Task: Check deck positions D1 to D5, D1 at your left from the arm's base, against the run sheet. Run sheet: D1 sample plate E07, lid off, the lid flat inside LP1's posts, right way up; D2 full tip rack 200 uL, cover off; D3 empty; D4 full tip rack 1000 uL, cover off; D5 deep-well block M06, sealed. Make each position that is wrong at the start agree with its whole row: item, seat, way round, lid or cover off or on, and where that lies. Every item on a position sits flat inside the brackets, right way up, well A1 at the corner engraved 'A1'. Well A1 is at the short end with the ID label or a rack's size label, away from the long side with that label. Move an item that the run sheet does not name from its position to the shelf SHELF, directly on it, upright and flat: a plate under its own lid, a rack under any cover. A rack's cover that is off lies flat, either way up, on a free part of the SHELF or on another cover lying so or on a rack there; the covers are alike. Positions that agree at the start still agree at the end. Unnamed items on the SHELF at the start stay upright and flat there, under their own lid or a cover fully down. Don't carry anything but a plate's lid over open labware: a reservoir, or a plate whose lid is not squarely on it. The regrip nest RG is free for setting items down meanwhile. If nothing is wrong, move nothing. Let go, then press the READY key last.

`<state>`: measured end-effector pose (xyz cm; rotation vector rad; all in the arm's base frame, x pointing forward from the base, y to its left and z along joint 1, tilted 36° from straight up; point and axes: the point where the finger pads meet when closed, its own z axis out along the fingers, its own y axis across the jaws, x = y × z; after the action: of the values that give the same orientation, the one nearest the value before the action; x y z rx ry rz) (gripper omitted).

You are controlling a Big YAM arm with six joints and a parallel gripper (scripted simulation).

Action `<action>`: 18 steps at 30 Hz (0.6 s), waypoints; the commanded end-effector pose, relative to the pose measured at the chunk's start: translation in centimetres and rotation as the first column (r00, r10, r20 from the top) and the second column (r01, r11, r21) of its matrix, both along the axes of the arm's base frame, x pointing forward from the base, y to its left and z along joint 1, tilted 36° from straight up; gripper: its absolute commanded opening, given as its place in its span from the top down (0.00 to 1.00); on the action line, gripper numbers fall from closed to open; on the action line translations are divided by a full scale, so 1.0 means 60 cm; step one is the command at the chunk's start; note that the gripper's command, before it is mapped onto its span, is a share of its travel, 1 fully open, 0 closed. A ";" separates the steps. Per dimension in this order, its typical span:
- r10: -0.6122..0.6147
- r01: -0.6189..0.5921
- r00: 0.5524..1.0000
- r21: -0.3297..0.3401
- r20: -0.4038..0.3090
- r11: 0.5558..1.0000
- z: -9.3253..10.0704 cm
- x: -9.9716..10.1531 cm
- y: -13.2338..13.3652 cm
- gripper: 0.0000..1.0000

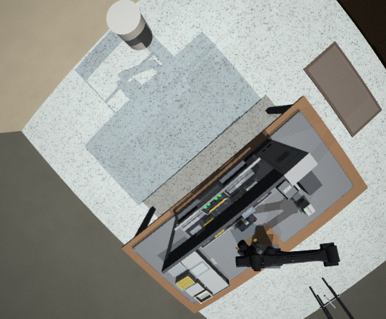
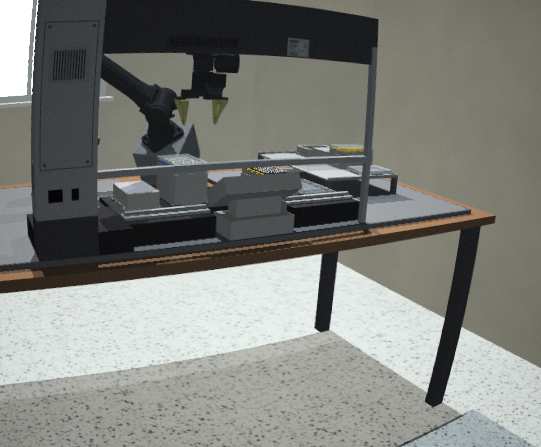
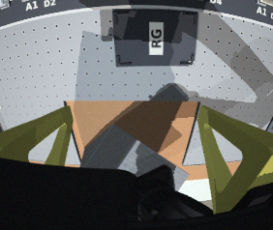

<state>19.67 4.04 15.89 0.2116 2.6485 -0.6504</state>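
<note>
My gripper (image 3: 135, 112) is open and empty, its two olive fingers spread wide. It hangs high above the deck (image 2: 199, 118), over the front area near the regrip nest RG (image 3: 155, 39), which holds nothing. A white block (image 2: 136, 194) sits at the D5 end. D1 is out of the wrist view.
The black gantry beam (image 2: 237, 24) spans the deck just above my gripper. The shelf (image 2: 329, 161) at the far right carries several flat items, one of them a yellow rack (image 2: 347, 147). My arm's base (image 3: 132, 134) stands on an orange plate below the gripper.
</note>
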 end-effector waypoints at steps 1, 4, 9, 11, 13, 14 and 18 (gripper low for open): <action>0.011 -0.011 1.000 -0.002 0.003 1.000 0.017 -0.006 -0.025 0.00; 0.011 -0.011 1.000 -0.001 0.002 1.000 0.020 -0.009 -0.032 0.00; 0.011 -0.011 1.000 0.000 0.001 1.000 0.036 -0.020 -0.069 0.00; 0.011 -0.011 1.000 0.001 0.000 1.000 0.042 -0.025 -0.083 0.00; 0.011 -0.012 1.000 0.006 0.008 1.000 0.049 -0.026 -0.096 0.00; 0.011 -0.012 1.000 0.007 0.011 1.000 0.053 -0.028 -0.103 0.00; 0.011 -0.012 0.999 0.019 0.052 1.000 0.089 -0.024 -0.128 0.00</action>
<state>17.75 -2.91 19.32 0.2833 2.6251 -0.6087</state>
